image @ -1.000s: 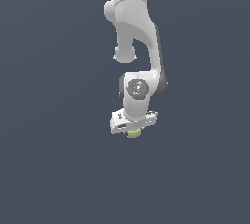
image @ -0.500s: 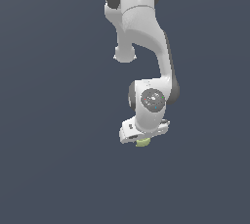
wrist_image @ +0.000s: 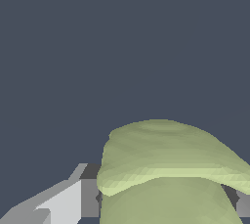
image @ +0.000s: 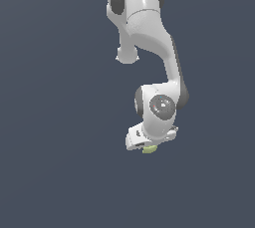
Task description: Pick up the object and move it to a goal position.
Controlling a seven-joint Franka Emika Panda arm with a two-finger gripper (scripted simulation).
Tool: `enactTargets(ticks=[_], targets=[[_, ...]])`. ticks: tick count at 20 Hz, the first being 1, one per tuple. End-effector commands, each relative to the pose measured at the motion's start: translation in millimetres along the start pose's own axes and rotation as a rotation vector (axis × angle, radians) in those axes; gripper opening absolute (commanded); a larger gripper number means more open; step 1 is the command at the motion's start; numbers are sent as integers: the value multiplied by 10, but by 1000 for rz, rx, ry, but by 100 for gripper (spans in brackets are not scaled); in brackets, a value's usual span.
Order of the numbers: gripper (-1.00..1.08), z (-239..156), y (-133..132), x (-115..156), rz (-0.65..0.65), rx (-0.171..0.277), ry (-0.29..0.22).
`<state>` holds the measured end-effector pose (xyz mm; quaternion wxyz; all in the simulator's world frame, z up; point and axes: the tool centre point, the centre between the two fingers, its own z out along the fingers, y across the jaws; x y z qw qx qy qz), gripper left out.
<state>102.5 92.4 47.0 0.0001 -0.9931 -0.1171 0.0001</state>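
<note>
Object [wrist_image: 166,169], yellow-green lump, fills the near part of the wrist view, lying directly between the gripper fingers: one pale grey finger [wrist_image: 63,201] shows at one flank, a dark sliver of the other at the opposite flank, both touching or nearly touching it. Gripper pinching the object; no gap visible either side. Lump looks broader across the jaw line than deep, faintly ridged along that same line, so the long axis appears to run finger to finger, though the crop is too tight to be sure. In the exterior view the object [image: 148,149] is only a small green nub peeking out just under the white gripper [image: 145,143], hung from the arm [image: 149,28] coming down from above. Beyond it, plain dark ground; no bench edge, no goal marker in either view. Judgement: object is held and airborne, straight below the wrist; direction to the goal cannot be read from here.
</note>
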Motion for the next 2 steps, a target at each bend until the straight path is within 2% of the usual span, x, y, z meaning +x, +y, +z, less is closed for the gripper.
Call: enactTargets(ticks=[1, 2], targets=[[-100, -2, -4, 18, 0, 0, 0], [-100, -2, -5, 19, 0, 0, 0]])
